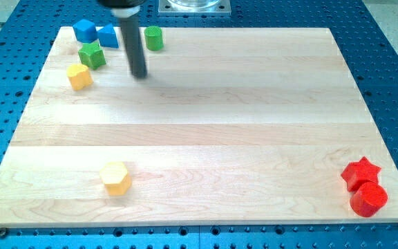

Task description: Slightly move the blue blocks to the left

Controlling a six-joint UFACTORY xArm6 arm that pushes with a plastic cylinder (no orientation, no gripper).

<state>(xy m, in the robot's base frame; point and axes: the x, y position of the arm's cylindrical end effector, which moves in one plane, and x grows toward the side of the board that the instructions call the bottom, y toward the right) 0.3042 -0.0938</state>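
Two blue blocks sit at the board's point(199, 104) top left corner: a blue cube point(84, 30) and, touching its right side, a blue wedge-like block point(108, 36). Both lie to the left of and above my tip point(139, 75), apart from it. There are no jaws here; the arm ends in a plain rod, and my tip holds nothing and touches no block.

Going left to right: a yellow block point(79, 77) lies lowest in the top left cluster, with a green star point(92, 54) just above it and just below the blue pair. A second yellow block point(116, 178), hexagonal, sits alone near the bottom edge. My tip stands right of the green star, below a green cylinder point(153, 38). At the bottom right corner a red star point(361, 173) touches a red cylinder point(369, 199).

Count: two blue, two green, two yellow, two red.
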